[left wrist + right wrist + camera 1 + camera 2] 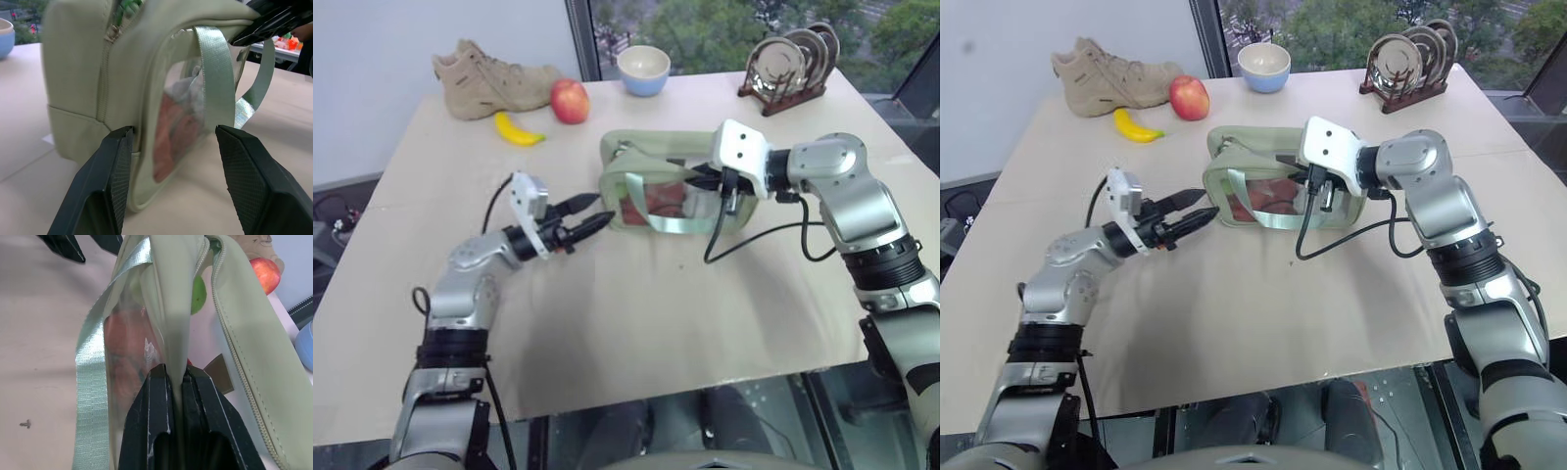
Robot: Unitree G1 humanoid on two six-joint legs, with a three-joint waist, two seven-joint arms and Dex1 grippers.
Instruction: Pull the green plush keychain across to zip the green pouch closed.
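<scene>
Near the middle of the worktop point(636, 323) lies the green pouch point(1234, 149), its long axis running across the robot's front, with the clear side panel and its pale straps turned toward the robot. Its zipper runs along the top edge, and from the right wrist view that seam still gapes, so the closing is judged not yet done. The green plush keychain point(197, 294) shows as a bright lime patch inside the open mouth; in the left wrist view a scrap of the same bright green point(128, 6) sits at the top of the zipper line, at the pouch's left end. That puts the pull up and just beyond the left gripper point(590, 214), which points roughly level at that end, close to the fabric but apart from it. Its jaws stand partly spread with nothing between them, framing the corner of the clear panel. The left arm is plainly the nearer one to the keychain, and my reading is that it must rise to the top seam before it can take the ring and draw it along the pouch's length toward the right end.

The right gripper point(175, 377) is clamped tight on a fold of the pouch at its right end, pinching the top edge and anchoring the bag against that pull.
</scene>
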